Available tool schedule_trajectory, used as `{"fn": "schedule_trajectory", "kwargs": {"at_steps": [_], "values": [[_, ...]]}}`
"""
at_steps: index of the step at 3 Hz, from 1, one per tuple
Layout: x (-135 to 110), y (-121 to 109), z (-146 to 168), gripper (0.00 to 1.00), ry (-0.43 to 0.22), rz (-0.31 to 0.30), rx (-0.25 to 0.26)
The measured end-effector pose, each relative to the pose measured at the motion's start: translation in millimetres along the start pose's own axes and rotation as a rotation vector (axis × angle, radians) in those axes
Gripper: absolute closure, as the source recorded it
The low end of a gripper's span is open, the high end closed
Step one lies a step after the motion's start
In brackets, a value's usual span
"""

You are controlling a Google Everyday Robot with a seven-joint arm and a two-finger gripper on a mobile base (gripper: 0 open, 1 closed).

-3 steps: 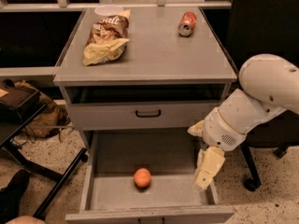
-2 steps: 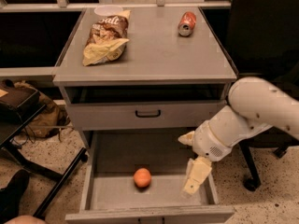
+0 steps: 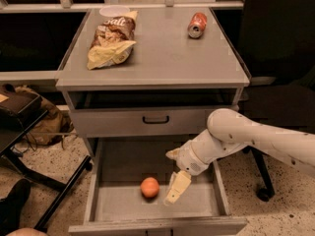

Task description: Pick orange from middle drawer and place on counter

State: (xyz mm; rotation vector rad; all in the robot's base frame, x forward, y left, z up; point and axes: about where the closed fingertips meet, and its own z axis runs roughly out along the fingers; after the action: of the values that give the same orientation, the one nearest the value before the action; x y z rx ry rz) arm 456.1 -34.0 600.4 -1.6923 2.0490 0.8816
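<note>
The orange (image 3: 149, 187) lies on the bare grey floor of the pulled-out middle drawer (image 3: 199, 205), a little left of centre. My gripper (image 3: 173, 172) hangs over the drawer just right of the orange, lowered into the drawer opening. Its pale fingers (image 3: 177, 187) are spread open and empty, and the lower one ends a short gap from the fruit without touching it. The white arm comes in from the right. The counter (image 3: 162, 58) is the light-grey cabinet top above.
A chip bag (image 3: 112, 39) lies at the counter's back left with a white bowl (image 3: 114, 10) behind it. A red soda can (image 3: 197, 24) lies at the back right. The upper drawer front (image 3: 155, 119) is closed. A chair base (image 3: 264, 181) stands at the right, bags and a black stand at the left.
My gripper has moved left and down, from the drawer's right edge to just beside the orange. The orange has not moved.
</note>
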Motion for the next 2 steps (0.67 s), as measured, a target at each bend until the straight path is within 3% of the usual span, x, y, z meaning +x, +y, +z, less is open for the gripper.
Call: {"fn": "schedule_trajectory", "kwargs": {"at_steps": [2], "values": [[6, -7, 12, 0.0, -0.039, 0.01, 0.017]]}}
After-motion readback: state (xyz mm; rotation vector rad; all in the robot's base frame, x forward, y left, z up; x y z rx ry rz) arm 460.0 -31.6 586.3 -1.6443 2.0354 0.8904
